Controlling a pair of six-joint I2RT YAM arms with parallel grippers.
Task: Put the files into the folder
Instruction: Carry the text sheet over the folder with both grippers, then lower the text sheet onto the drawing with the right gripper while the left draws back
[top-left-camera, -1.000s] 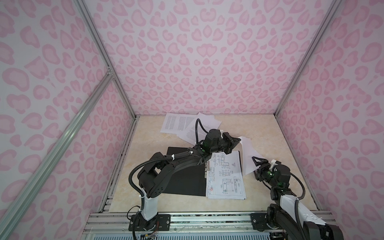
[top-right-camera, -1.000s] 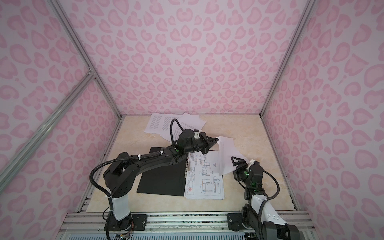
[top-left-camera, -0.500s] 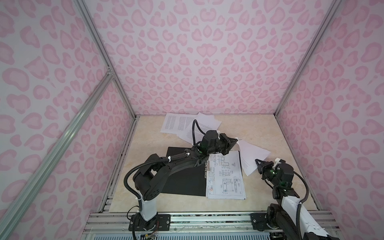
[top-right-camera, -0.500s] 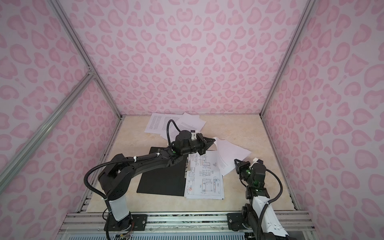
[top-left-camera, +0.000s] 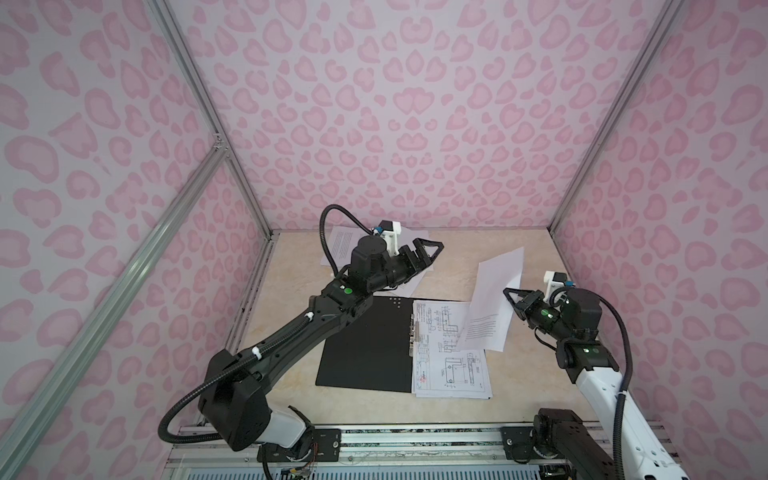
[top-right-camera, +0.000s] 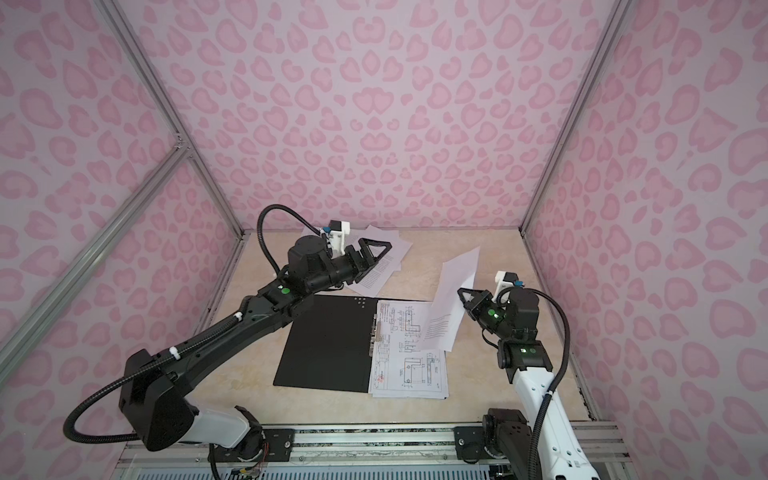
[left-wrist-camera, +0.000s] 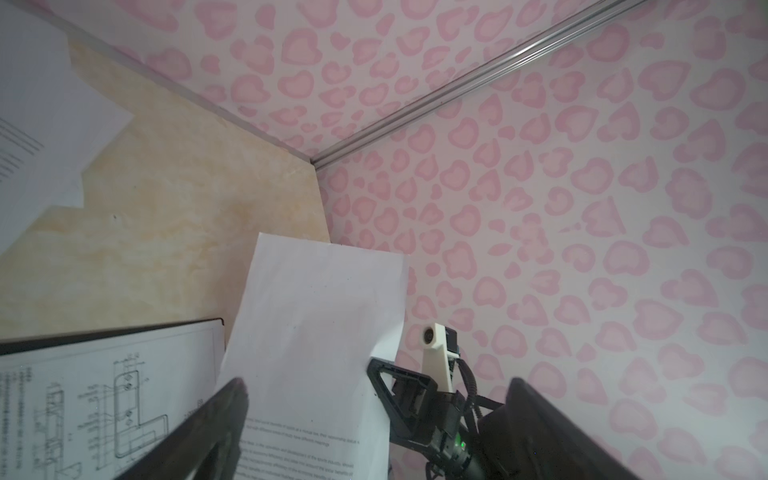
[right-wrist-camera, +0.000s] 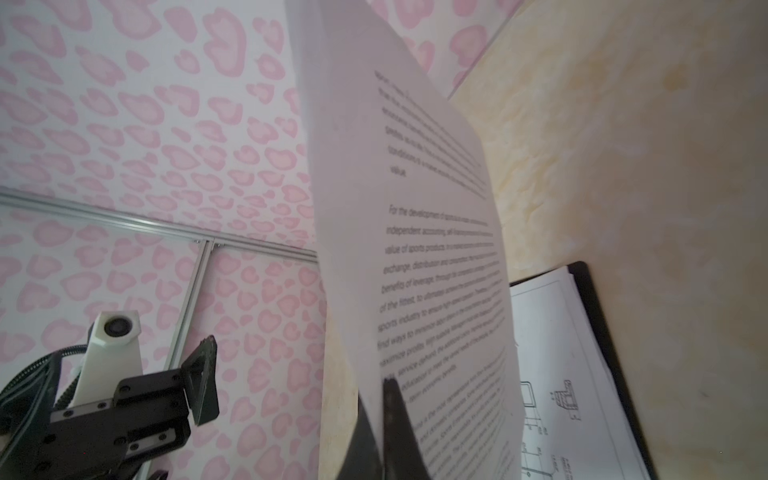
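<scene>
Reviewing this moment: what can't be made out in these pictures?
- Back pile of sheets: both top views, partly behind the left arm.
- Held sheet: print too small in top views, partly blurred in right wrist view.
- Folder: outer cover faces down, unseen.
- Drawing sheet: count of sheets beneath, too small.

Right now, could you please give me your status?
Left gripper open, empty, above far sheets. Right gripper shut on text sheet, lifted beside folder. Drawing sheet lies in folder; nothing in the way.
</scene>
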